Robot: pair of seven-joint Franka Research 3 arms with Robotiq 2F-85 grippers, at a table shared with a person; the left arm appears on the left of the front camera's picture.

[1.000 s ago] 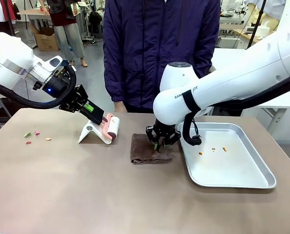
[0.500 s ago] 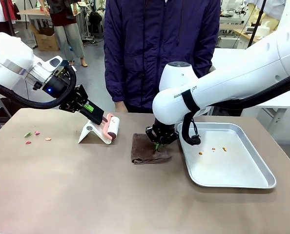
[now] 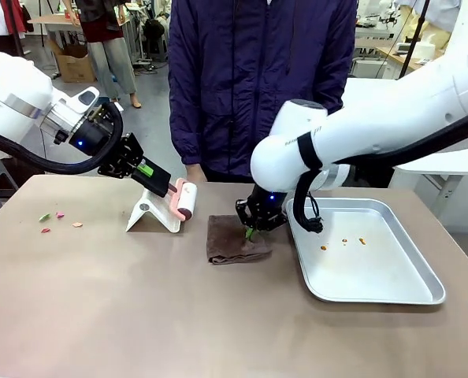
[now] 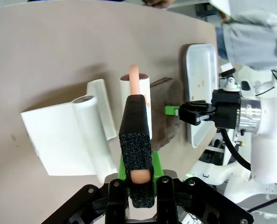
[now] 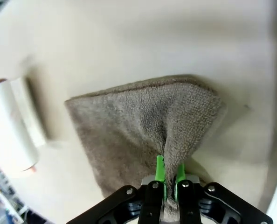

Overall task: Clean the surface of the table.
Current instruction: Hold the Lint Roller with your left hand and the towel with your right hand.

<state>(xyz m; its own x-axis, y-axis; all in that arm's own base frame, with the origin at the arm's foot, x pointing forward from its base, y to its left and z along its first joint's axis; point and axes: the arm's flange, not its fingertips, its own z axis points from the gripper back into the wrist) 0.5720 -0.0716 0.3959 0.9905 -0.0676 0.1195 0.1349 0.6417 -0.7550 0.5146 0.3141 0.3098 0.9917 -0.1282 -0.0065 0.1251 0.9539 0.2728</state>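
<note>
Left gripper (image 3: 151, 179), upper left, clamped on lint roller (image 3: 185, 200) handle; right gripper (image 3: 250, 231), frame centre, pinching fold of brown cloth (image 3: 226, 244) on table (image 3: 139, 307); metal tray (image 3: 380, 293) at right

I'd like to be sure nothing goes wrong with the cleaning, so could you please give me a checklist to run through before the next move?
1. The right gripper has a grip on the cloth: ok, the jaws pinch a raised fold.
2. The left gripper has a grip on the lint roller: ok, shut on its pink handle.
3. Roller free of its white stand: cannot tell.
4. The table is free of scraps: not ok, several lie near its left end.
5. Cloth apart from the tray: ok, a gap shows.
</note>
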